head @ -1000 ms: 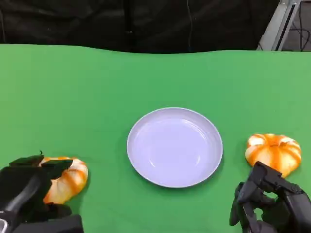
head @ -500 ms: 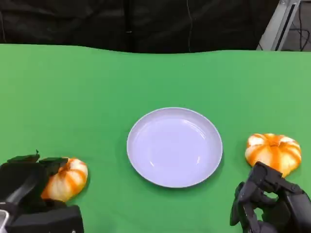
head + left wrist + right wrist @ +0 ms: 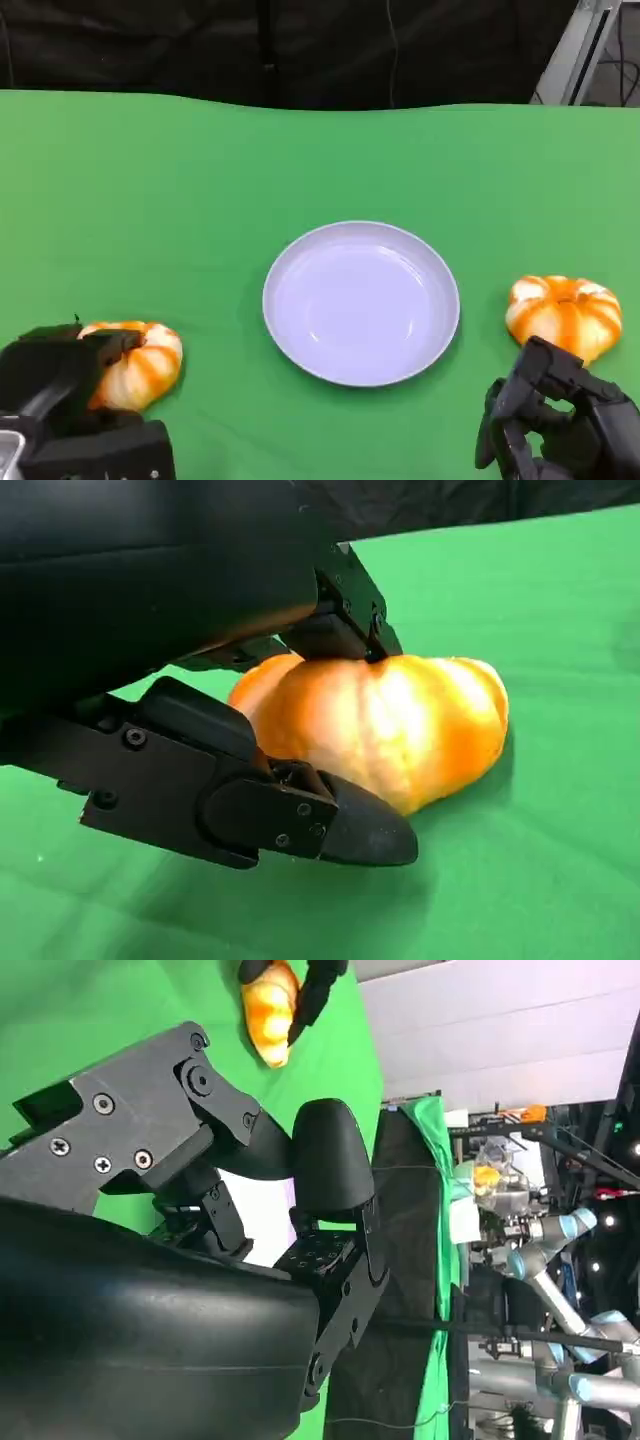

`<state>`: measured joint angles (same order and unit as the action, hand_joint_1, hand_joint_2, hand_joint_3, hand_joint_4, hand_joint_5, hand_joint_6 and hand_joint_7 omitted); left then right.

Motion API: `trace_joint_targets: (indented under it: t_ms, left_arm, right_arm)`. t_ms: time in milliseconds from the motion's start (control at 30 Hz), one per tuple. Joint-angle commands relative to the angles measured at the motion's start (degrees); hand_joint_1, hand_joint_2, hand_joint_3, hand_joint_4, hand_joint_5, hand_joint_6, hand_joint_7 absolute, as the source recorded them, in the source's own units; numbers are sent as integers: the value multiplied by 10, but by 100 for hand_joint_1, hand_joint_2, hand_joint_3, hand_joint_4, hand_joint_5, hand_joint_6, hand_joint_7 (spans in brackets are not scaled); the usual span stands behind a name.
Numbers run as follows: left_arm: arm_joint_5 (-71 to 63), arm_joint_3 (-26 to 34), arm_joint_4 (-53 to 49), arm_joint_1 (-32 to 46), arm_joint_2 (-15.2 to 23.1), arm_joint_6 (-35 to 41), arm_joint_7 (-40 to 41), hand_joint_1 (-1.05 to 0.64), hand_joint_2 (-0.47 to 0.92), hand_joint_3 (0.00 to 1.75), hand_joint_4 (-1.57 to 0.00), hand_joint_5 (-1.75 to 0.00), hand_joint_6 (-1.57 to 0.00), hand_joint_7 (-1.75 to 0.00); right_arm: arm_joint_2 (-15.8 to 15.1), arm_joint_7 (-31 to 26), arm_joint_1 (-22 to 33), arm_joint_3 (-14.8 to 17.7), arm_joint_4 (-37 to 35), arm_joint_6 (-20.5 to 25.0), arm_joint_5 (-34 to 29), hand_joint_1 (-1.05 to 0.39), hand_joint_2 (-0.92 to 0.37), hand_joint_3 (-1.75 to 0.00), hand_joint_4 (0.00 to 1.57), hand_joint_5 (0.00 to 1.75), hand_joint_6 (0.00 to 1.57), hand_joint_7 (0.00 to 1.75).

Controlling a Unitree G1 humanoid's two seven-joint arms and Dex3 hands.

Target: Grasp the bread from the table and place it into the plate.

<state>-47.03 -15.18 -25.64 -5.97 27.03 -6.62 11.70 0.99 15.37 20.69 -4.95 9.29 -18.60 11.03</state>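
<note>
The left robot hand (image 3: 60, 385) has its black fingers (image 3: 300, 815) wrapped around the round orange and white bread (image 3: 135, 362), which sits on the green tabletop (image 3: 200, 200) well to the left of the empty pale purple round plate (image 3: 361, 302). The bread looks light, smooth and puffy, so a soft hold across its fat middle should work best. The right robot hand (image 3: 560, 425) holds nothing, with its fingers curled in, near a second orange bread (image 3: 563, 312).
</note>
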Motion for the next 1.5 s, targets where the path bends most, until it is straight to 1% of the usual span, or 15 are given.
trace_joint_targets:
  t_ms: [33,233,267,400,433,467,500,533,567,600,667,733,933,1333,1500]
  left_arm:
    - [9,-9,-25,-6,11,-3,6,-78,92,16,-44,-1,-53,0]
    - [5,-17,-29,-7,10,2,17,-63,92,15,-47,-2,-56,-1]
    - [3,-18,-30,-7,10,2,26,-48,92,18,-57,-5,-63,-3]
    - [21,-8,-25,-4,-5,-2,58,-24,92,30,-100,-15,-95,-8]
    - [30,-4,-24,-3,-7,-10,66,-24,92,28,-107,-27,-105,-8]
    - [36,-2,-24,-4,-8,-16,71,-24,92,24,-93,-79,-115,-7]
    - [41,0,-18,-3,-8,-18,73,-24,92,22,-85,-102,-118,-7]
    - [44,1,-14,-2,-7,-20,76,-25,92,17,-76,-138,-106,-49]
    - [44,3,-9,-1,-8,-21,86,-21,92,16,-71,-159,-72,-123]
    - [45,4,-4,-1,-9,-22,96,-17,92,20,-69,-167,-61,-148]
    - [45,6,5,1,-10,-19,107,-14,92,26,-67,-173,-50,-169]
    - [45,6,9,2,-10,-16,109,-13,92,28,-67,-174,-47,-173]
    - [46,5,11,3,-10,-14,109,-13,92,29,-66,-175,-46,-175]
    - [31,35,172,-6,-2,-1,93,-2,86,26,-69,-175,-54,-175]
    - [24,34,217,-17,-13,23,51,-8,89,30,-67,-175,-53,-175]
  right_arm:
    - [0,-10,0,0,6,-2,-6,-14,-58,-119,82,175,64,169]
    - [0,-8,-2,0,4,-4,0,-13,-59,-119,82,175,64,170]
    - [0,-9,-1,0,5,-2,0,-13,-58,-119,82,175,65,170]
    - [-2,-7,-2,2,2,-7,-2,-13,-58,-120,83,175,65,170]
    - [-2,-9,-2,2,3,-5,-4,-13,-58,-120,83,175,65,170]
    - [-2,-10,-2,2,3,-4,-5,-14,-58,-120,83,175,65,170]
    - [-2,-11,-1,2,4,-3,-5,-14,-58,-120,83,175,65,170]
    - [-1,-11,-1,2,5,-3,-5,-14,-58,-120,83,175,65,170]
    - [-2,-11,0,2,6,-2,-4,-14,-58,-120,83,175,65,170]
    - [-3,-10,0,2,5,-2,-4,-14,-58,-120,83,175,65,170]
    - [-4,-7,-2,3,1,-8,-2,-13,-58,-120,83,175,65,170]
    - [-4,-6,-3,4,-1,-10,-1,-13,-58,-120,83,175,65,170]
    - [-3,-4,-3,4,-2,-11,-1,-13,-58,-121,83,175,65,170]
    - [-2,-7,-2,5,-2,-3,-1,-14,-56,-121,85,175,67,168]
    - [0,-7,-2,3,0,-3,-1,-14,-57,-121,85,175,67,168]
